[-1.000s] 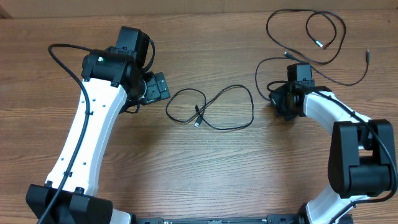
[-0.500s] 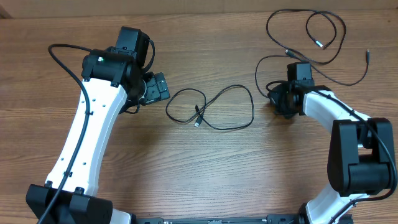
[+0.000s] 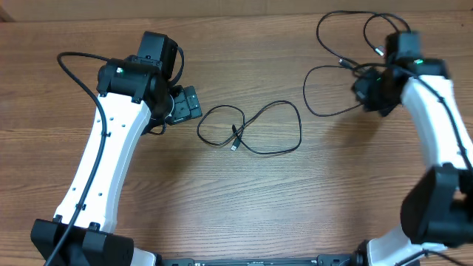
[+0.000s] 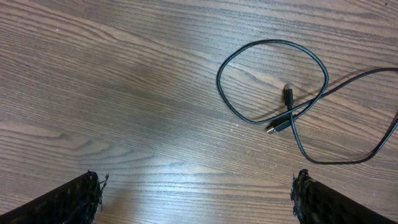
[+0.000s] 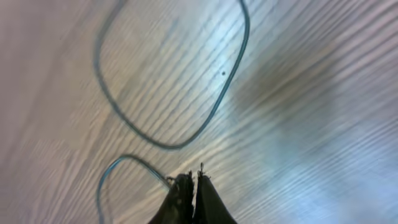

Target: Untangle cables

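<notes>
Overhead, limp light cables (image 3: 300, 127) are best taken mid-loop; the two-o'clock cable (image 3: 306, 87) is pinched by the closed right gripper (image 3: 368, 90), while the left gripper (image 3: 191, 103) is held wide open, empty.

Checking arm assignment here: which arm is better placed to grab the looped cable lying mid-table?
Left. The left gripper, open, sits right beside the middle cable; the right gripper is farther off, shut on the far cable.

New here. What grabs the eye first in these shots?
A looped cable lies in a loose figure-eight at centre, plug ends near its crossing. At far right, the right claw is pinched shut on a second cable that trails in loops; the left claw hangs open beside the figure-eight.
</notes>
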You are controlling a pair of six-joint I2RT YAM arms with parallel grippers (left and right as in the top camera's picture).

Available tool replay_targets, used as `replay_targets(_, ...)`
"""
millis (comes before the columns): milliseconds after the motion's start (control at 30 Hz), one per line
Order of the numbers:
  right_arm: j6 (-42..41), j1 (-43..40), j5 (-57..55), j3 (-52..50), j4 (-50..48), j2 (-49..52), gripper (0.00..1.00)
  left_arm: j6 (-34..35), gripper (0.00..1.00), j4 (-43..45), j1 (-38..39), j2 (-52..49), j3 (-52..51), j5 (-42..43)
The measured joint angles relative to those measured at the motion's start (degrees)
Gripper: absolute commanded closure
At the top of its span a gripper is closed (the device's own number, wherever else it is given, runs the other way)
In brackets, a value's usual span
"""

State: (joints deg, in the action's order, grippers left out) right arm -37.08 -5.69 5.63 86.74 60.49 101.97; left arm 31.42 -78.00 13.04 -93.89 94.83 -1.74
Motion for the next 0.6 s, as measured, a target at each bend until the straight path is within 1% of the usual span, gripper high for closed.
replay_targets(33,0.79,-0.61,0.09,1.62,2.05,-1.01,0.89,0.0,0.01,0.04,0.0,0.0,0.0,0.0)
replay_targets(67,1.2,-1.14,0.11,2.8,3.52,-1.92,0.82,0.0,0.0,0.07,0.0,0.0,0.0,0.0)
replay_targets(100,1.75,-1.77,0.11,3.98,5.16,-3.04,0.55,0.0,0.0,0.04,0.0,0.0,0.0,0.0)
replay_targets(133,2.12,-2.38,0.11,4.7,6.29,-4.09,0.14,0.0,0.0,0.07,0.0,0.0,0.0,0.0)
replay_targets(167,2.84,-3.04,0.11,5.2,7.61,-5.31,0.0,0.0,0.0,0.07,0.0,0.0,0.0,0.0)
replay_targets(333,3.74,-4.28,0.11,5.44,12.52,-7.48,0.0,0.0,0.0,0.17,0.0,0.0,0.0,0.0)
replay_targets(600,4.04,-2.51,1.9,5.44,12.96,-7.41,0.0,0.0,0.0,1.7,0.0,0.0,0.0,3.08)
